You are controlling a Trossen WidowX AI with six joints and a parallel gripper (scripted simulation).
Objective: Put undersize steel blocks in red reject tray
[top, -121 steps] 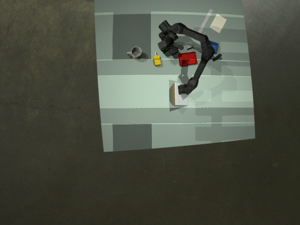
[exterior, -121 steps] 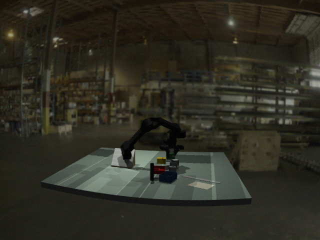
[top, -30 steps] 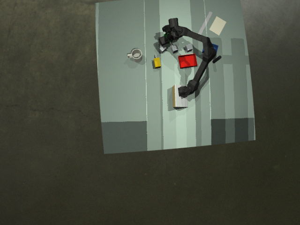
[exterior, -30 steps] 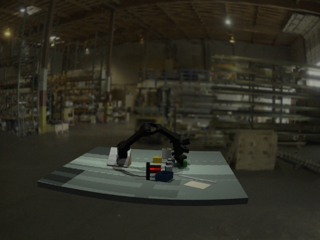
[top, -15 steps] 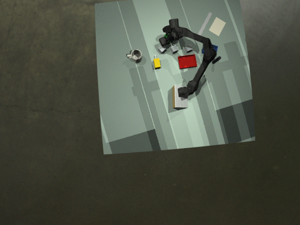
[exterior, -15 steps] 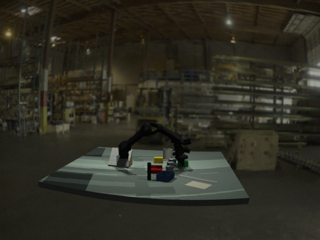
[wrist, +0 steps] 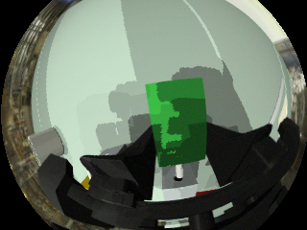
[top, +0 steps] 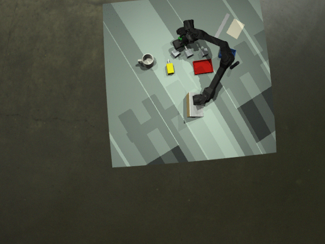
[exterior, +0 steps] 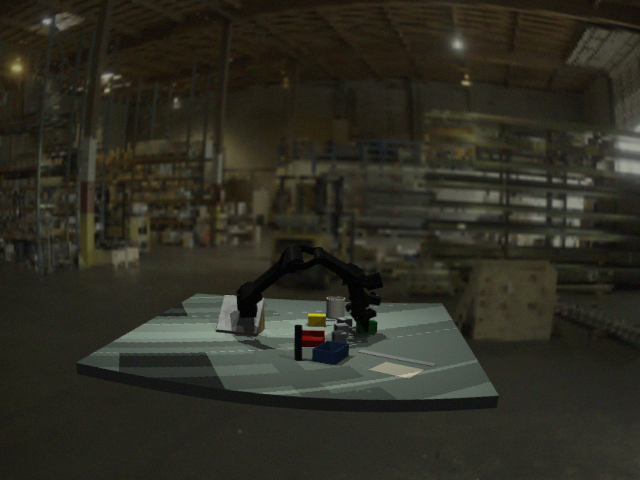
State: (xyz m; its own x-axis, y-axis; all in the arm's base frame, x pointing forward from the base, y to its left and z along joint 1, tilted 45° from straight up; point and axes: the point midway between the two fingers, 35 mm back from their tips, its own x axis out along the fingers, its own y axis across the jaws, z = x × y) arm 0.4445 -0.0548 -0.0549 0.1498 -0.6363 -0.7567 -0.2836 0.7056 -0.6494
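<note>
Matte black arm point(top: 216, 81) point(exterior: 268, 276); chunky joints; dark, angular hand point(top: 182, 41) point(exterior: 364, 326) point(wrist: 175, 125).
</note>
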